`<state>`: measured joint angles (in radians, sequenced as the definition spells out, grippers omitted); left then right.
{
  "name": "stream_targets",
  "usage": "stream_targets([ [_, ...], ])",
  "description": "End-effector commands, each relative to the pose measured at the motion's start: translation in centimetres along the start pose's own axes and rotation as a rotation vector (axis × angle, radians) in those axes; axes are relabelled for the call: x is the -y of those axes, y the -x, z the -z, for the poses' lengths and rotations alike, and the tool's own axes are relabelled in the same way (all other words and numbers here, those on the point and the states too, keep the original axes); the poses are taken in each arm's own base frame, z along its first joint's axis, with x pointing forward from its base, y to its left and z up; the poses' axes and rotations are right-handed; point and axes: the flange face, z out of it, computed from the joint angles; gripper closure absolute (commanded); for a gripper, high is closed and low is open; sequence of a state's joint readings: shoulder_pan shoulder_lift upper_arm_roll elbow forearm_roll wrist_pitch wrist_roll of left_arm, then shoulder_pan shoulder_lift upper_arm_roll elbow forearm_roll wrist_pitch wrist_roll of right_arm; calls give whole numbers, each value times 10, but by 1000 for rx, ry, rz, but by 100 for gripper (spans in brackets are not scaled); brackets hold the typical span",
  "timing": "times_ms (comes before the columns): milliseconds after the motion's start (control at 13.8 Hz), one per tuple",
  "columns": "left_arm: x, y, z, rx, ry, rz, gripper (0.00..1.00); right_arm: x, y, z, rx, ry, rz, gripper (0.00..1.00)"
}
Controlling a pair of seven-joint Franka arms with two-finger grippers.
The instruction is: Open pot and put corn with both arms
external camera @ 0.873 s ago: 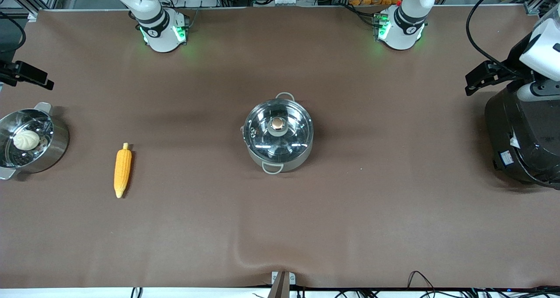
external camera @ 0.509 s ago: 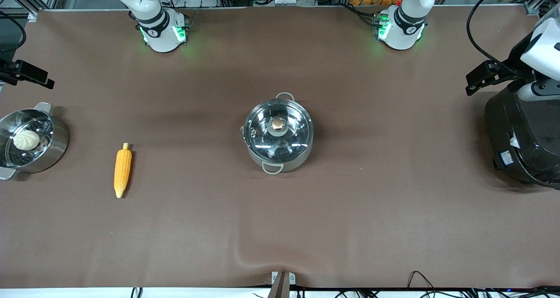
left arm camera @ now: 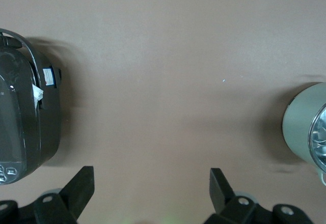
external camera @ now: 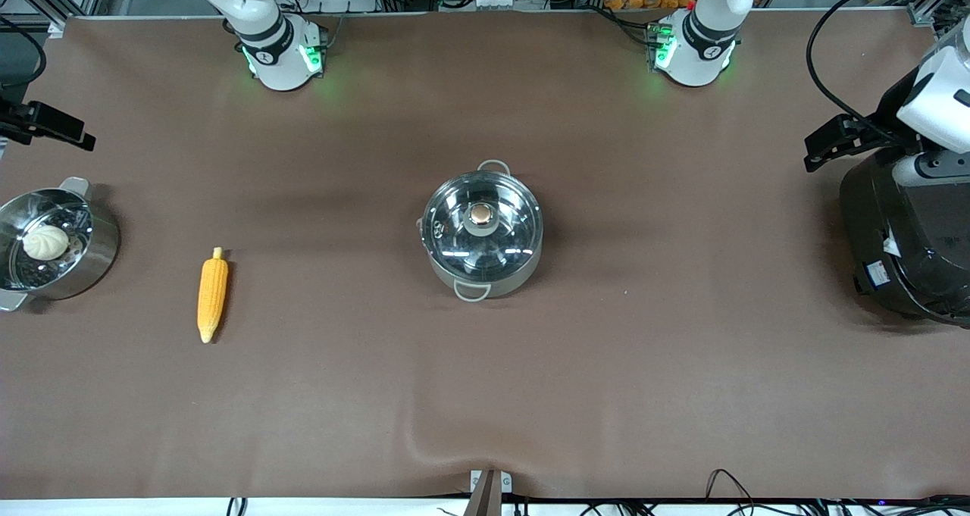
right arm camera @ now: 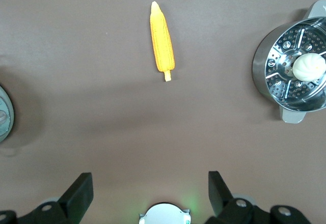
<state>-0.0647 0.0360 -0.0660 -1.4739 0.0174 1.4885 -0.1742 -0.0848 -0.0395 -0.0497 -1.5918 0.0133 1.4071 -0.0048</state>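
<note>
The steel pot (external camera: 482, 232) stands mid-table with its glass lid (external camera: 455, 232) on and the copper knob (external camera: 480, 214) on top. Its side shows in the left wrist view (left arm camera: 301, 127), and an edge shows in the right wrist view (right arm camera: 4, 119). The corn (external camera: 212, 295) lies on the mat toward the right arm's end, also in the right wrist view (right arm camera: 162, 40). My left gripper (external camera: 830, 141) (left arm camera: 151, 183) is open and empty, up beside the rice cooker. My right gripper (external camera: 49, 124) (right arm camera: 150, 188) is open and empty, up above the steamer pot's end of the table.
A steel steamer pot (external camera: 91, 251) (right arm camera: 265, 76) with a white bun (external camera: 45, 242) stands at the right arm's end. A big black rice cooker (external camera: 905, 236) (left arm camera: 20, 127) stands at the left arm's end. The brown mat (external camera: 682, 349) covers the table.
Both grippers have barely moved. The pot, lid and corn have not moved.
</note>
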Motion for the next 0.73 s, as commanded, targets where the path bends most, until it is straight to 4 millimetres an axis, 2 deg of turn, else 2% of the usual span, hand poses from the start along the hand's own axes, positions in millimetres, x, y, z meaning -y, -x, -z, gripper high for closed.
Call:
stream_targets([
  [0, -3, -1, 5, 1, 23, -16, 0, 0, 2, -5, 16, -15, -6, 0],
  [145, -12, -6, 1, -21, 41, -24, 0, 0, -3, -22, 31, -16, -5, 0],
  [291, -27, -17, -13, -15, 77, -17, 0, 3, -6, -33, 36, -15, 1, 0],
  [436, -72, -25, -30, -27, 72, -36, 0, 3, -7, -35, 36, -15, 1, 0],
  [582, -99, -30, -44, -28, 78, 4, 0, 4, -8, -37, 33, -15, 2, 0],
  [655, -119, -32, -48, -38, 85, 32, 0, 4, -10, -44, 31, -15, 2, 0],
])
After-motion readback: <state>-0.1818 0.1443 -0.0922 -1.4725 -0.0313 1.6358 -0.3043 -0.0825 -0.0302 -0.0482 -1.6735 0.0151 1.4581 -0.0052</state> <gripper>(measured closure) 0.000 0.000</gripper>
